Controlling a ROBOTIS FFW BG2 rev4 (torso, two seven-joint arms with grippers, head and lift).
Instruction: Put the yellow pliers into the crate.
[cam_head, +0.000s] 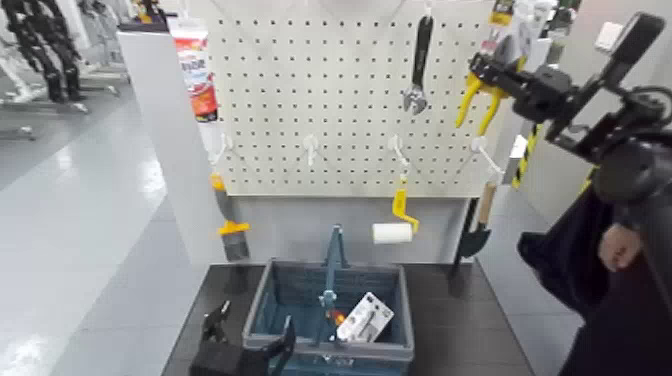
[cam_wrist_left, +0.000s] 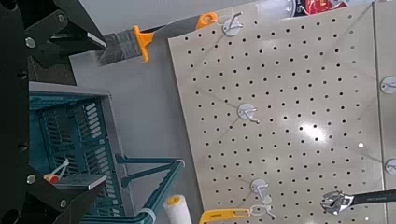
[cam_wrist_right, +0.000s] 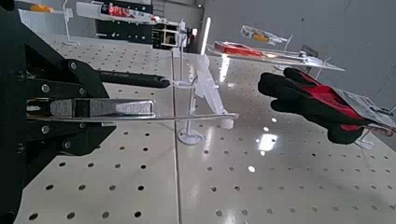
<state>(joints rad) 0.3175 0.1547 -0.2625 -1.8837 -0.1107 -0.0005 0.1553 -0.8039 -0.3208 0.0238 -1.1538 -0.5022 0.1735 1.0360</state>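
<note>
Right claw (cam_head: 480, 68) at yellow pliers (cam_head: 478, 98) — card print unreadable.

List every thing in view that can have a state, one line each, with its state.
yellow pliers: hanging from the right gripper, not in the crate.
crate: upright, holding a white packet.
right gripper: seemingly shut on the pliers' card.
left gripper: open, by the crate.

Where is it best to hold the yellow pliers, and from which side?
Probably near the top, from the front: the yellow pliers hang from the right gripper with handles spread apart below. The right gripper is on that upper part; the left gripper is by the crate.
</note>
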